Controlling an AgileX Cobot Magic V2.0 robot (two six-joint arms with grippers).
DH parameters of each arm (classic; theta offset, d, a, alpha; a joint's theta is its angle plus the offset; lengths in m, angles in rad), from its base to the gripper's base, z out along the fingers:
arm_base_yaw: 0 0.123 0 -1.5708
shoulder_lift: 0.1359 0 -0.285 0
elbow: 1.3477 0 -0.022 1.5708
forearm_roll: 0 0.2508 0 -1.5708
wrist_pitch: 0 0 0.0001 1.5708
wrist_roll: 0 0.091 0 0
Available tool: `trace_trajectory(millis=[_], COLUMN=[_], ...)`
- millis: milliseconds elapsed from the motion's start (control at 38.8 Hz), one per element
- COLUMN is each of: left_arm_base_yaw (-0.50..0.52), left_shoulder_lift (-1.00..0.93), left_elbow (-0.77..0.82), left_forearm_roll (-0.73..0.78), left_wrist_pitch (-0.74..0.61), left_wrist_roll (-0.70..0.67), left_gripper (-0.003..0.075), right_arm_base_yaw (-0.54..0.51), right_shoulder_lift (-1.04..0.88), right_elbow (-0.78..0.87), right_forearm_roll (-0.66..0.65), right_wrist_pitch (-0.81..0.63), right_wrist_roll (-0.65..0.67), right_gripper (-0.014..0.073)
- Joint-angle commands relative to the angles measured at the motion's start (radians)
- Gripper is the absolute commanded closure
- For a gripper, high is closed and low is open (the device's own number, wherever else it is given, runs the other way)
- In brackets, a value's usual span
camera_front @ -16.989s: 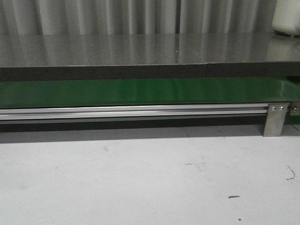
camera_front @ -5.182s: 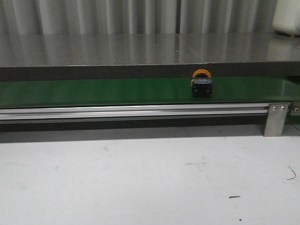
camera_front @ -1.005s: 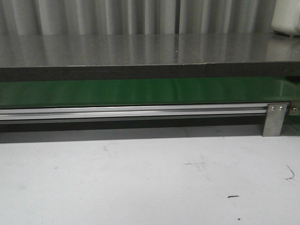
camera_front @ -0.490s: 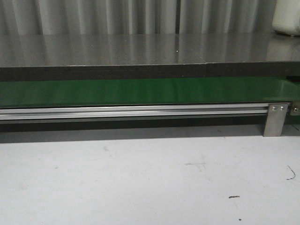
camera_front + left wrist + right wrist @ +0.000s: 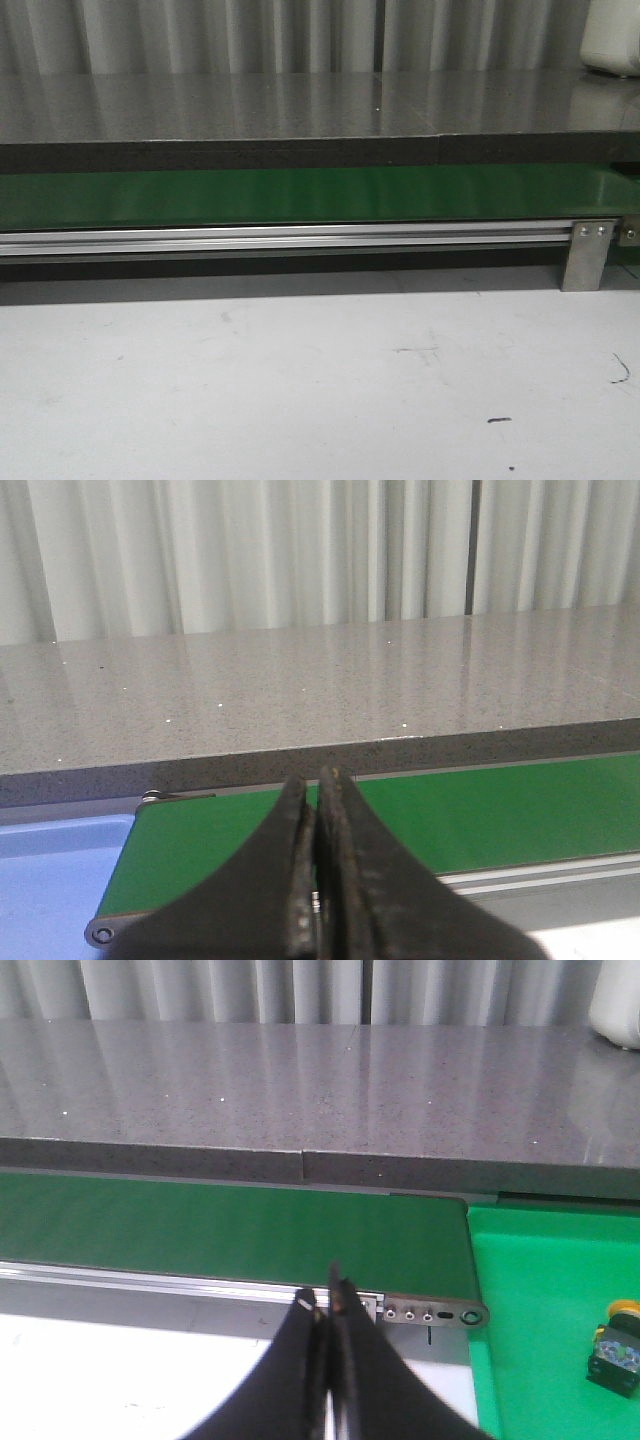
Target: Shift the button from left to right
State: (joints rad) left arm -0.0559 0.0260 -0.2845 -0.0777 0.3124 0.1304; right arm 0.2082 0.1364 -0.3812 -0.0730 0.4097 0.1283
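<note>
The button, an orange cap on a black square body, lies on the bright green surface past the end of the green conveyor belt, in the right wrist view only. It does not show in the front view, where the belt is bare. My right gripper is shut and empty, above the rail and well apart from the button. My left gripper is shut and empty, over the other end of the belt.
A grey stone counter runs behind the belt, with a white container at its far right. An aluminium rail with a bracket edges the belt. A blue tray sits off the belt's left end. White tabletop lies in front.
About five seconds ago the button stood on the belt right of centre in the front view; since one second ago the belt there is bare. Nothing has moved in the last second.
</note>
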Motion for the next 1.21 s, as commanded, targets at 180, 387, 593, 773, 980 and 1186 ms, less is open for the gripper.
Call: trace_trajectory(millis=[180, 387, 593, 773, 980, 1186], left_arm_base_yaw=[-0.007, -0.004, -0.004, -0.004, -0.004, -0.004], left_shoulder_lift=[0.009, -0.046, -0.050, -0.050, -0.050, -0.048], left_elbow=[-0.024, 0.052, 0.184, 0.309, 0.321, 0.321], left_forearm_roll=[-0.012, 0.042, 0.047, 0.047, 0.047, 0.047], left_wrist_pitch=[-0.085, -0.100, -0.204, -0.271, -0.216, -0.216], left_wrist_roll=[-0.010, -0.107, -0.141, -0.141, -0.141, -0.141], left_gripper=[0.0741, 0.0741, 0.0741, 0.0741, 0.0741, 0.0741], right_arm_base_yaw=[0.002, 0.002, 0.002, 0.002, 0.002, 0.002], right_shoulder_lift=[0.011, 0.011, 0.011, 0.011, 0.011, 0.011], right_elbow=[-0.025, -0.025, -0.025, -0.025, -0.025, -0.025], right_forearm_roll=[-0.001, -0.001, -0.001, -0.001, -0.001, -0.001], right_wrist_pitch=[-0.074, -0.074, -0.074, -0.074, -0.074, -0.074], right_wrist_roll=[-0.008, -0.008, -0.008, -0.008, -0.008, -0.008], right_gripper=[0.0661, 0.0661, 0.0661, 0.0661, 0.0661, 0.0661])
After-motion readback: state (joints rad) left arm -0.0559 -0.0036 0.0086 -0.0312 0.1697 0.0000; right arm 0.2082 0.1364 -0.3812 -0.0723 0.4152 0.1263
